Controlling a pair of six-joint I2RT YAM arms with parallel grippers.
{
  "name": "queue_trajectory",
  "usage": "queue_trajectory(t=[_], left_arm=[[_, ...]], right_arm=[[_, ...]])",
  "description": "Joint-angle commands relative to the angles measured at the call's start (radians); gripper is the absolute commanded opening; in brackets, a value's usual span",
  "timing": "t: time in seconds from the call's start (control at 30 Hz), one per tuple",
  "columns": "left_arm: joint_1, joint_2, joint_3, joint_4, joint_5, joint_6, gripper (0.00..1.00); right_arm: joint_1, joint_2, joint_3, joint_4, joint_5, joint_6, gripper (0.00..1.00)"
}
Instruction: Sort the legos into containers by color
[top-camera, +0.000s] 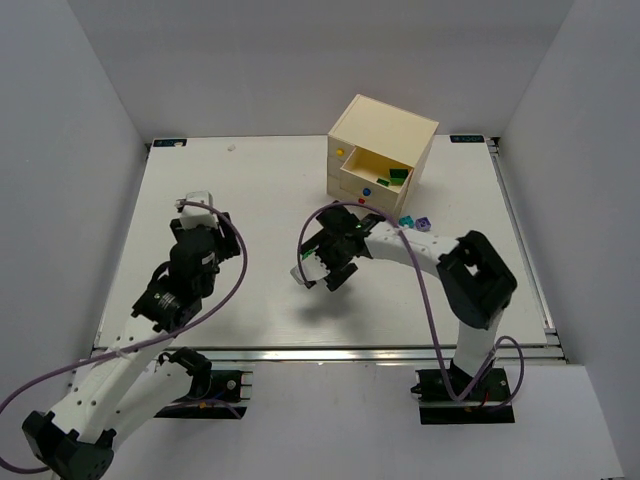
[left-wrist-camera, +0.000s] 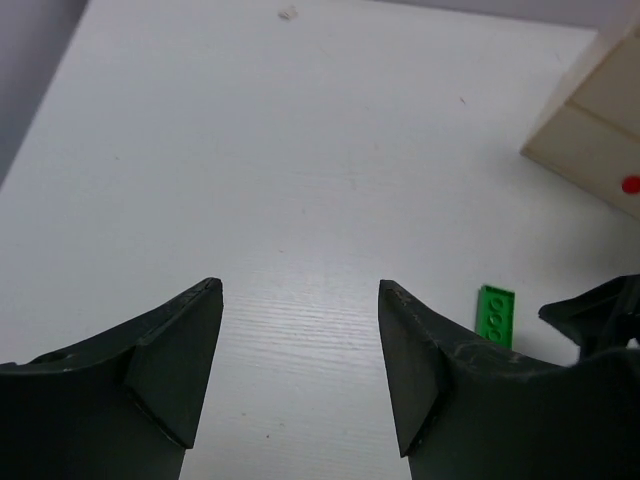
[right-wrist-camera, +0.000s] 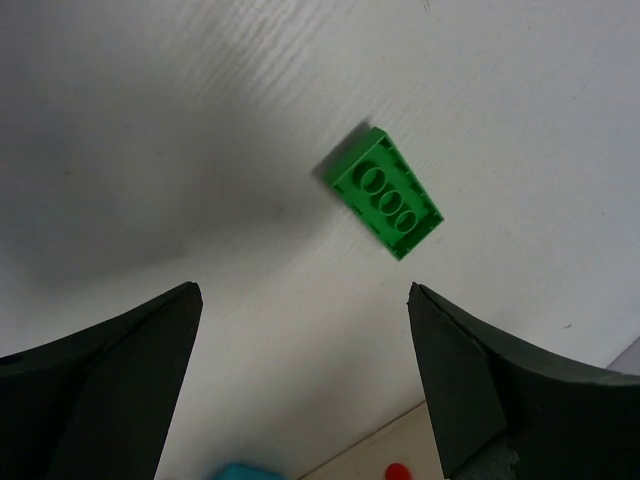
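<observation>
legos: one green brick (right-wrist-camera: 390, 192) lies flat on the bench (right-wrist-camera: 150, 120) below my right hand (right-wrist-camera: 305, 330), which is spread wide and empty. one teal lego (top-camera: 407, 221) and one lilac lego (top-camera: 423, 223) sit beside the chest (top-camera: 390, 125), whose top drawer (top-camera: 375, 160) is open with green pieces inside. my left hand (left-wrist-camera: 300, 300) gapes empty too.
</observation>
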Motion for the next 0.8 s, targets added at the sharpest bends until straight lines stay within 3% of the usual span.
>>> queue_trajectory(t=[0.0, 0.23, 0.6, 0.77], left_arm=[[0.002, -0.066, -0.002, 0.004, -0.152, 0.017, 0.73], [0.002, -0.084, -0.007, 0.012, -0.162, 0.026, 0.74], [0.002, -0.104, -0.013, 0.019, -0.176, 0.035, 0.75], [0.002, -0.123, -0.016, 0.022, -0.187, 0.035, 0.75]], right_arm=[[0.028, 0.082, 0.132, -0.005, 0.150, -0.160, 0.89], [0.059, 0.217, 0.276, -0.058, 0.199, -0.307, 0.86], [0.080, 0.364, 0.475, -0.395, 0.199, -0.585, 0.75], [0.091, 0.396, 0.520, -0.437, 0.219, -0.646, 0.75]])
